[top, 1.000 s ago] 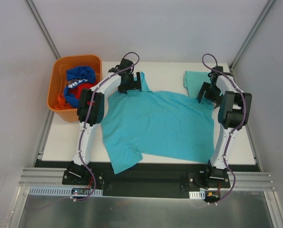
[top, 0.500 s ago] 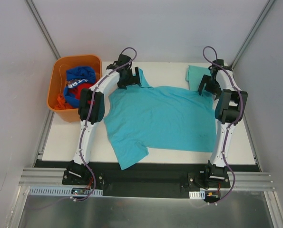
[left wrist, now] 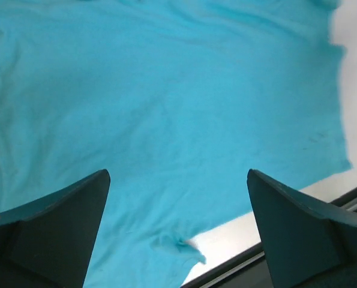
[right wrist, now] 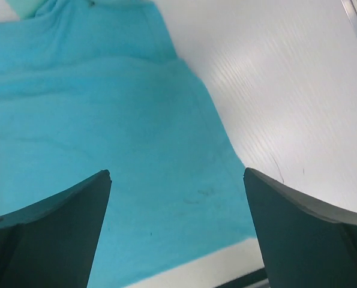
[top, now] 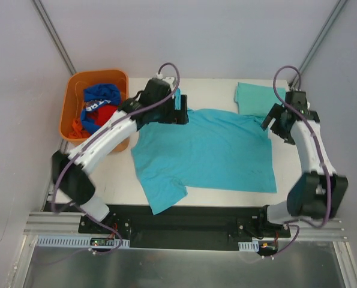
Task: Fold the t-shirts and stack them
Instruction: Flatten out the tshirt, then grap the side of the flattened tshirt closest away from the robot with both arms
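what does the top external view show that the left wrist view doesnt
Only the top external view: the orange bin holding a blue garment and a red garment, the folded t-shirt at the far right of the table, the right end effector, and the whole outline of the spread t-shirt. Only the left wrist view: the left end effector close up, its jaws wide apart with nothing between them. Both: the spread t-shirt lying flat on the white table.
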